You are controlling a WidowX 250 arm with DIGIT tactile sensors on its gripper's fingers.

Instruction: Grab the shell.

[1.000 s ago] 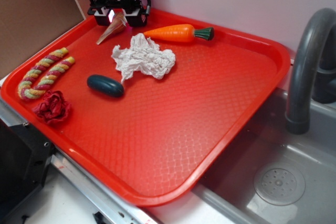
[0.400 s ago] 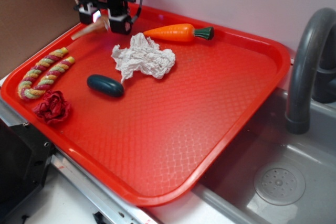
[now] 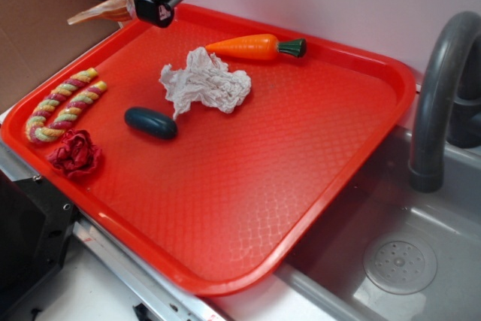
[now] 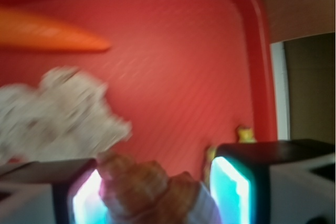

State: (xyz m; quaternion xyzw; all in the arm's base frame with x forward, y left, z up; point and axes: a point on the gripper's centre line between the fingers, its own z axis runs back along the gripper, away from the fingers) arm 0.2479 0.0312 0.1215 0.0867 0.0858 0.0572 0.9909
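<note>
Grasp stage, judged essentially complete. The gripper [image 3: 129, 1] has its jaws clamped on the wide ribbed end of the shell [image 3: 101, 12], which hangs clear of the tray [image 3: 248, 208] above its far left corner, pointed end out to the left. The wrist view confirms the shell [image 4: 149, 190] lodged between the two jaws. Only keeping the hold appears to remain. Count on the tray: one carrot [image 3: 252, 46], one crumpled paper wad [image 3: 204, 80], one dark oval object [image 3: 150, 122], one bent braided rope piece [image 3: 64, 104], one red fabric piece [image 3: 75, 152].
</note>
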